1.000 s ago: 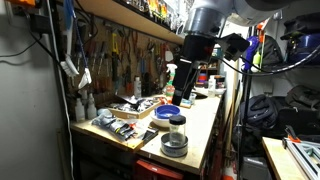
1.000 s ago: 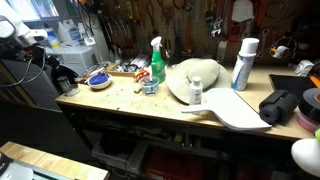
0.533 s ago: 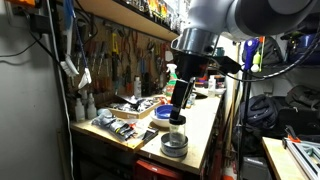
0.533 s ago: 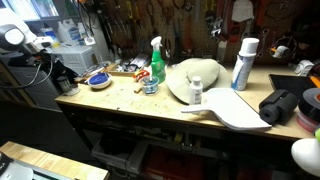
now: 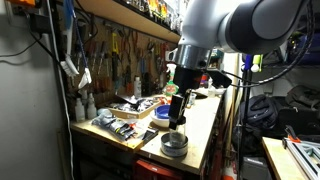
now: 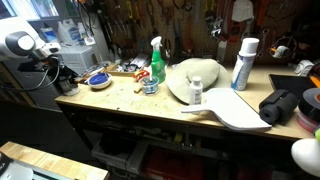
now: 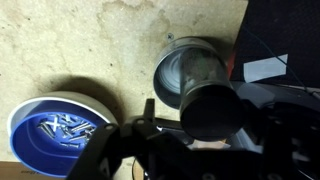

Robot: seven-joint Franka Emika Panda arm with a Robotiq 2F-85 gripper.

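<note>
My gripper [image 5: 177, 114] hangs over the near end of a cluttered workbench [image 5: 205, 125]. It is open, with its fingers either side of a small clear jar with a black lid [image 5: 178, 127]. In the wrist view the black lid [image 7: 212, 110] fills the space between the fingers of my gripper [image 7: 205, 138], with a gap to the left finger. A round grey tin [image 5: 174, 146] stands under the jar and shows in the wrist view [image 7: 190, 68]. A blue bowl of small parts [image 5: 165, 113] sits just behind; it also shows in the wrist view [image 7: 55, 130].
A tray of tools [image 5: 125, 125] lies beside the bowl. In an exterior view the blue bowl [image 6: 98, 79], a green spray bottle [image 6: 157, 62], a beige hat [image 6: 195, 80] and a spray can [image 6: 242, 65] stand along the bench. A shelf [image 5: 120, 12] overhangs the wall side.
The arm has come down; my gripper has dropped from above the jar to around it.
</note>
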